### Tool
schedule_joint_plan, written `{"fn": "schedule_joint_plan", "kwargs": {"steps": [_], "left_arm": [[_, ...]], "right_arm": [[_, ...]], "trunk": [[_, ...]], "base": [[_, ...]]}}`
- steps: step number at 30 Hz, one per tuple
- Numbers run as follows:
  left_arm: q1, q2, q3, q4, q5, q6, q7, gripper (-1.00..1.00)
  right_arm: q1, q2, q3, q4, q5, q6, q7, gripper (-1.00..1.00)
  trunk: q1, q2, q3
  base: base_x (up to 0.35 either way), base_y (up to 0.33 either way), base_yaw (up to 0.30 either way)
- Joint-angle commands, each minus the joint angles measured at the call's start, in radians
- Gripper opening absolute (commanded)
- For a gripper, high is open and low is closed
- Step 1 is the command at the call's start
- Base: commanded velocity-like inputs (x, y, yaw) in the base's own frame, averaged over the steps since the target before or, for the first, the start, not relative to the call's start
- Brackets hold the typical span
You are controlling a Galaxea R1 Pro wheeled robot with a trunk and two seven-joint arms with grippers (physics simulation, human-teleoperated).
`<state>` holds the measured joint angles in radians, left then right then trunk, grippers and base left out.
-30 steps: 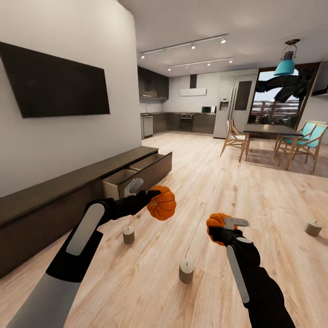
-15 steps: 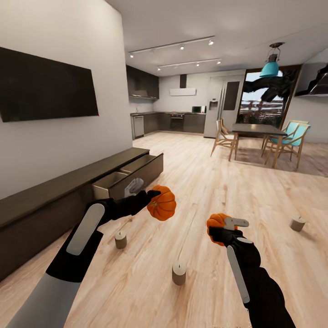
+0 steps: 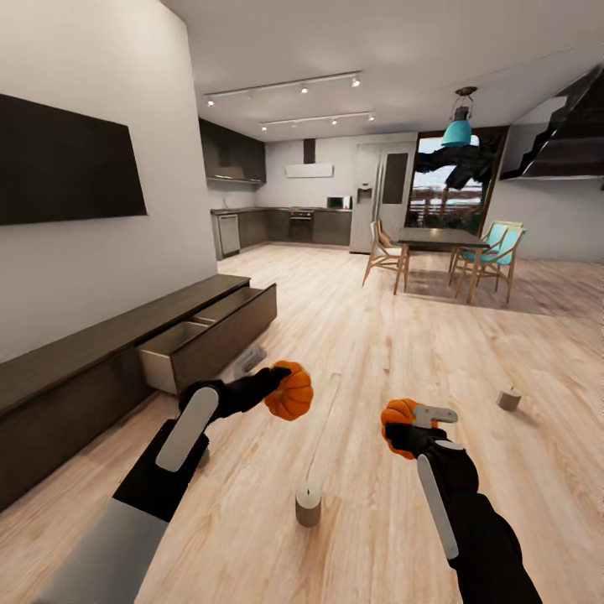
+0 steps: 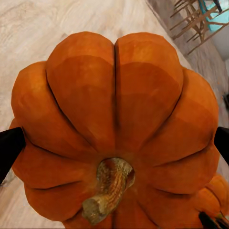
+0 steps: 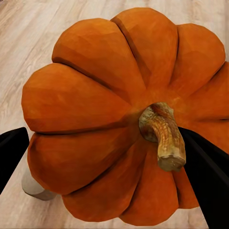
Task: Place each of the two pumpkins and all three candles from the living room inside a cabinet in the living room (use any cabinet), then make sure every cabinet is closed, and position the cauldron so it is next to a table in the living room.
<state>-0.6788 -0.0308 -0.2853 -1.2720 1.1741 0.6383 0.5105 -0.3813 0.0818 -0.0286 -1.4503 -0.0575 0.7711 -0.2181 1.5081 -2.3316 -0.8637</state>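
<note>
Both grippers are loaded: our right gripper (image 3: 411, 426) is clamped on one pumpkin (image 3: 398, 417), our left gripper (image 3: 270, 382) on the other pumpkin (image 3: 290, 392). A candle (image 3: 308, 506) stands between us and the cabinet (image 3: 101, 352) — we risk toppling it in rolling toward the open drawer (image 3: 205, 335).

Cabinet (image 3: 109, 361) left — candles (image 3: 308, 507) on floor (image 3: 369, 352) right of it.

Pumpkin (image 4: 114, 119) matt, ribbed (stem rough); floor (image 3: 377, 352) wood.
</note>
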Motion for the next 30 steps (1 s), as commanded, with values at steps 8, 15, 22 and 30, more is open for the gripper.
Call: {"fn": "schedule_joint_plan", "kwargs": {"steps": [8,15,22,30], "left_arm": [[-0.001,-0.029,0.003,-0.007,-0.113,-0.023,0.015,-1.00],[-0.001,-0.028,0.005,-0.030,-0.113,-0.023,0.019,-1.00],[-0.001,-0.029,0.005,-0.032,-0.112,-0.023,0.020,-1.00],[-0.001,-0.028,0.005,-0.032,-0.112,-0.022,0.020,-1.00]], "right_arm": [[-0.001,0.003,-0.002,-0.002,-0.005,0.003,-0.008,-1.00],[-0.001,0.004,-0.003,-0.002,-0.005,0.004,-0.008,-1.00],[-0.001,0.001,-0.005,0.009,-0.005,0.004,-0.009,-1.00],[-0.001,0.001,-0.017,0.010,-0.005,0.003,-0.007,-1.00]], "trunk": [[0.000,-0.001,-0.001],[0.000,-0.001,0.000],[0.000,-0.001,0.000],[0.000,-0.001,0.000]], "base": [[0.005,-0.005,-0.069],[0.000,0.000,-0.287],[0.000,0.000,-0.292],[0.000,0.000,-0.292]]}}
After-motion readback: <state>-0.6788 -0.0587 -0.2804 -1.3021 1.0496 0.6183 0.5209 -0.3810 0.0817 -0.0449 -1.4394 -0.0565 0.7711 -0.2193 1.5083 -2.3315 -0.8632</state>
